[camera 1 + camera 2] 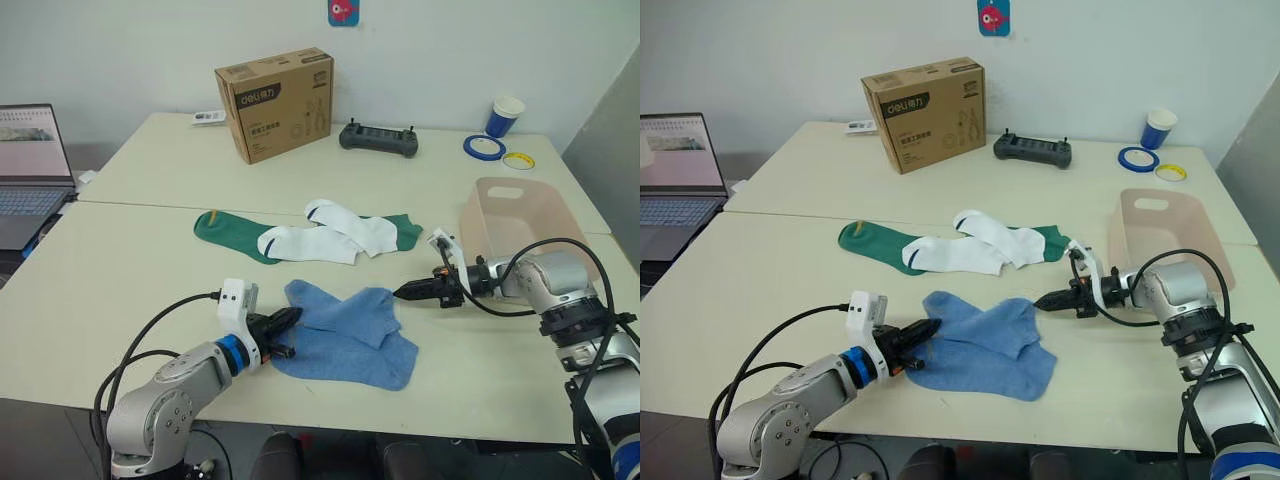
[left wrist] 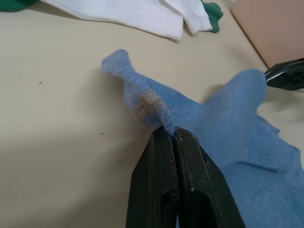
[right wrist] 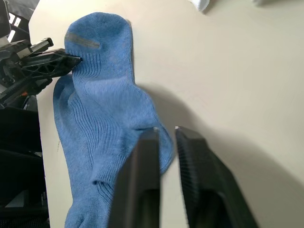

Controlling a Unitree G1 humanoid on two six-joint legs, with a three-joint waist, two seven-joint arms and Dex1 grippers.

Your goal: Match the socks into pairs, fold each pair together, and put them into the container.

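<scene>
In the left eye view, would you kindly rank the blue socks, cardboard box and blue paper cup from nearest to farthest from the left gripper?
1. Blue socks: pinched in the left gripper.
2. Cardboard box: far table side, straight beyond.
3. Blue paper cup: far right corner.

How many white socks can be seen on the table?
2. Both white socks lie mid-table, overlapping each other and covering the green socks. None seems hidden.

Both arms were rounded silver-grey metal links trailing looped black cables, the left arm (image 1: 170, 400) carrying a blue ring at the wrist and a white camera block (image 1: 238, 300) before its two ribbed black fingers (image 2: 175, 190), the right arm (image 1: 545, 280) likewise black-fingered.
</scene>
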